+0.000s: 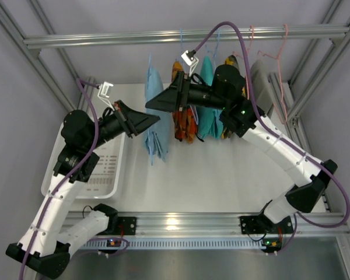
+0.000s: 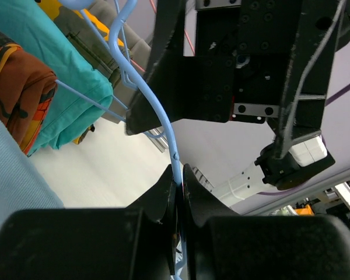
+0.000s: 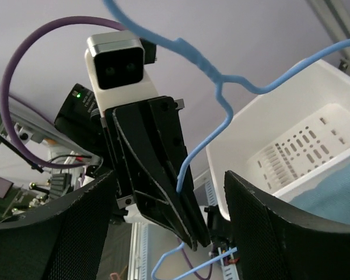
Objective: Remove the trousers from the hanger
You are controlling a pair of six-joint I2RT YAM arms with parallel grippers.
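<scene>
The light sky-blue trousers [image 1: 155,122] hang on the thin light blue wire hanger [image 1: 150,59] from the top rail. My left gripper [image 1: 154,119] is shut on the hanger's wire [image 2: 176,166], seen clearly in the left wrist view, with the trousers [image 2: 14,186] at the lower left. My right gripper [image 1: 151,104] is open beside the upper part of the trousers. In the right wrist view its fingers [image 3: 76,233] stand wide apart around the hanger wire [image 3: 213,137] and the left gripper. A corner of the trousers [image 3: 338,189] shows at the right.
On the rail [image 1: 181,36] to the right hang an orange-patterned garment [image 1: 184,119], a teal garment [image 1: 209,99], a grey one and pink hangers [image 1: 277,55]. A white perforated basket [image 1: 102,175] sits on the table at the left. Frame posts stand at both sides.
</scene>
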